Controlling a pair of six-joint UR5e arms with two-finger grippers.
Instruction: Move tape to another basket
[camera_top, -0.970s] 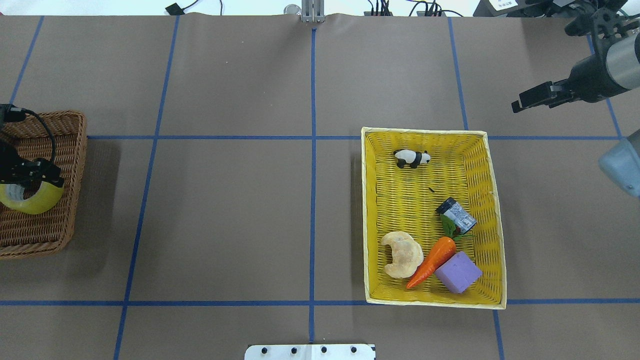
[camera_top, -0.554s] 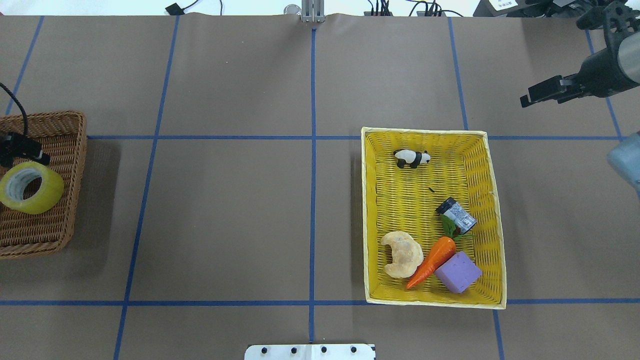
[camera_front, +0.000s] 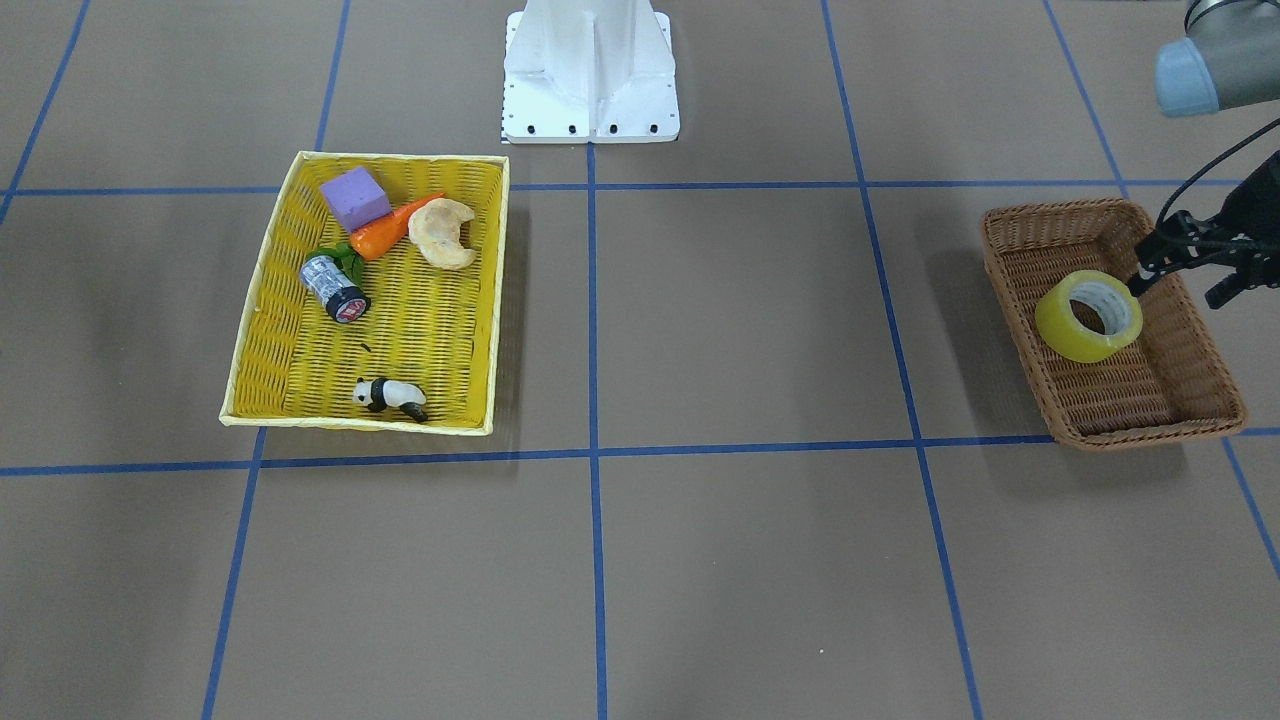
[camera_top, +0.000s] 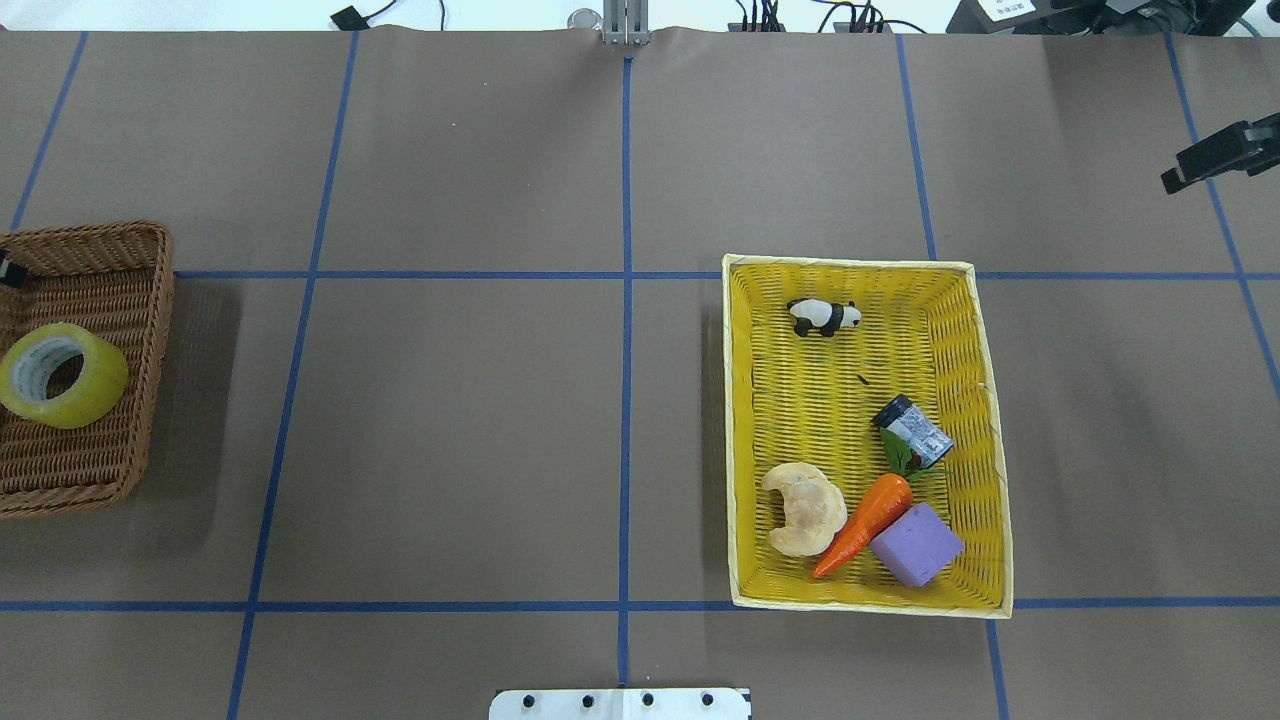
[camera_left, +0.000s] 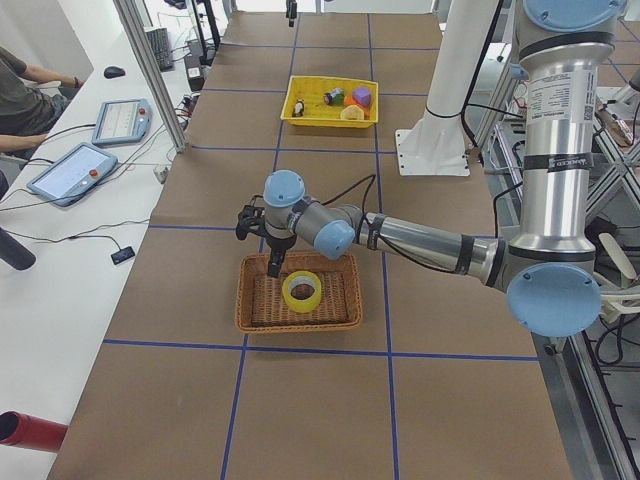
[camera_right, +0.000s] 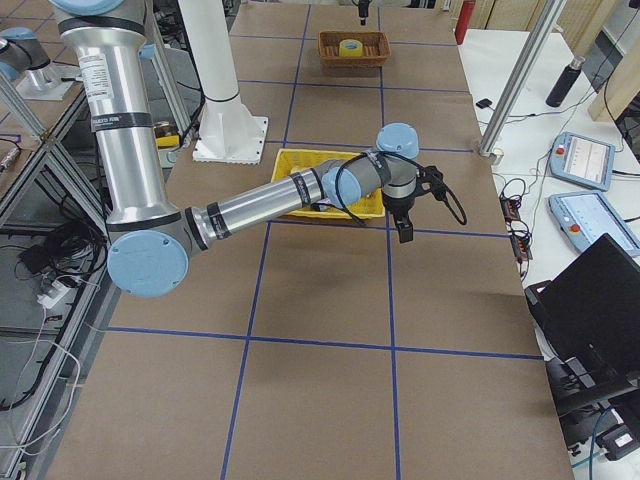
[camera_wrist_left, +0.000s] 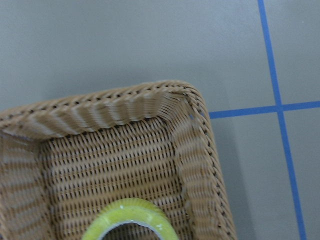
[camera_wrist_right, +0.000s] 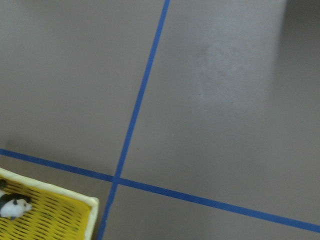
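Observation:
The yellowish tape roll (camera_front: 1088, 316) lies free inside the brown wicker basket (camera_front: 1010, 240), at the table's left end in the overhead view (camera_top: 62, 375). My left gripper (camera_front: 1177, 293) is open and empty. It hovers just past the basket's outer side and does not touch the tape. The left wrist view shows the basket's corner (camera_wrist_left: 100, 107) and the top of the tape (camera_wrist_left: 131, 220). My right gripper (camera_top: 1215, 155) is at the far right edge, over bare table. It is open.
A shallow yellow tray (camera_top: 745, 430) right of centre holds a panda figure (camera_top: 823, 316), a silver-and-black cylinder (camera_top: 915, 432), a carrot (camera_top: 865, 520), a croissant (camera_top: 803, 508) and a purple block (camera_top: 916, 543). The robot base (camera_front: 590, 70) stands at the near edge.
My left gripper has let go of the tape and drawn back off the basket towards the left edge. The tape stays in the brown basket. My right gripper has moved further right.

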